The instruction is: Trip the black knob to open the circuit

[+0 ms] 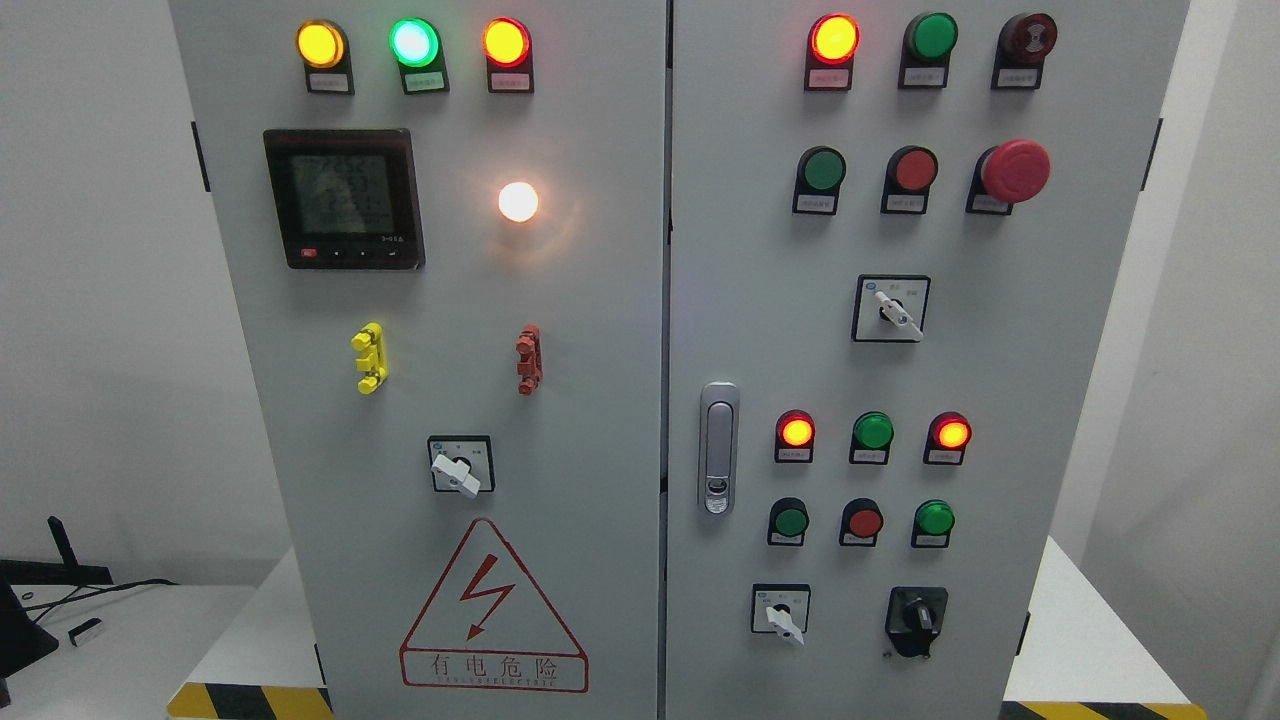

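Black knob [916, 618] sits at the lower right of the right door of the grey cabinet [600, 400], its pointer standing roughly upright, with nothing touching it; neither robot hand shows in the head view, so their state cannot be told. Just to its left is a white-handled selector switch [781, 611], its handle angled down to the right. Above them run two rows of round lamps and buttons, with the outer red lamps [796, 431] lit. Left of those is the silver door latch [718, 448]. Higher up sit another white-handled selector [891, 309] and a red mushroom button [1015, 171]. On the left door, a triangular red warning sign [492, 610] with a lightning bolt reads "有电危险"; the smaller line below is too blurred to read. Above it are a third selector [460, 465], a yellow clip [370, 357], a red clip [528, 359], a lit white lamp [518, 201] and a digital meter [343, 198] whose digits are unreadable.
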You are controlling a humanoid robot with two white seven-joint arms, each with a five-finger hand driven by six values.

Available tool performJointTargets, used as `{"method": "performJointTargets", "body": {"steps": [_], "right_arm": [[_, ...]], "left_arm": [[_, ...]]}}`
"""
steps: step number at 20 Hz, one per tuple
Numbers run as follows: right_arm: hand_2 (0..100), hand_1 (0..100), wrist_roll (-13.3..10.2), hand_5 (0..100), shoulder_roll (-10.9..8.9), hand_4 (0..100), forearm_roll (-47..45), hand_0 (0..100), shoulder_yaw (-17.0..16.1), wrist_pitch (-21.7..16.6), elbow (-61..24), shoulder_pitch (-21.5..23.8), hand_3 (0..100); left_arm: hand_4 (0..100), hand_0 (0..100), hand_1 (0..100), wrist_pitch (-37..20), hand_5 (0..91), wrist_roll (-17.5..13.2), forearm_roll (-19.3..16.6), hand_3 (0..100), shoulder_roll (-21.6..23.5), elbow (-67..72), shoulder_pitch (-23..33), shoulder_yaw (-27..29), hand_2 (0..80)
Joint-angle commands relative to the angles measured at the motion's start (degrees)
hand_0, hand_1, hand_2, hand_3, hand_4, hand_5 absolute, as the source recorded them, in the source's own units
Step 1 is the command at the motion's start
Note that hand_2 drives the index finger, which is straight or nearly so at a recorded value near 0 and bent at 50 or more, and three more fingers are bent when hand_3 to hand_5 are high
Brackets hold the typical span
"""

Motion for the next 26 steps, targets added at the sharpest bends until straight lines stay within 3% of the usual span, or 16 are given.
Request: {"method": "performJointTargets", "body": {"steps": [1, 5, 9, 14, 19, 26], "right_arm": [[31, 66, -1.59, 100, 1.23, 94, 1.38, 31, 2.21, 4.49, -3.41, -4.46, 78], [31, 66, -1.77, 100, 1.14, 94, 1.47, 32, 3.35, 5.64, -3.41, -6.05, 78], [32, 65, -1.77, 100, 1.32, 94, 1.47, 33, 3.62, 9.86, -3.23, -8.16, 78], [33, 62, -1.5, 100, 0.97, 93, 1.38, 36, 4.93, 10.13, -3.23, -8.42, 79], [35, 60, 1.4, 100, 0.97, 94, 1.2, 37, 6.95, 10.13, -3.06, -9.13, 81], [36, 58, 1.4, 100, 0.88, 94, 1.55, 37, 7.05, 14.61, -1.22, -11.76, 82]], "left_arm": [[0, 12, 39, -0.05, 0.0, 0.02, 0.26, 0, 0.07, 0.0, 0.0, 0.0, 0.0], [0, 12, 39, -0.05, 0.0, 0.02, 0.26, 0, 0.07, -0.09, 0.0, 0.0, 0.0], [0, 12, 39, -0.05, 0.0, 0.02, 0.26, 0, -0.02, 0.0, 0.0, 0.0, 0.0], [0, 12, 39, -0.05, 0.0, 0.02, 0.26, 0, -0.02, 0.0, 0.0, 0.0, 0.0], [0, 12, 39, -0.05, 0.0, 0.02, 0.26, 0, -0.02, 0.0, 0.0, 0.0, 0.0], [0, 12, 39, -0.05, 0.0, 0.02, 0.26, 0, -0.02, 0.0, 0.0, 0.0, 0.0]]}}
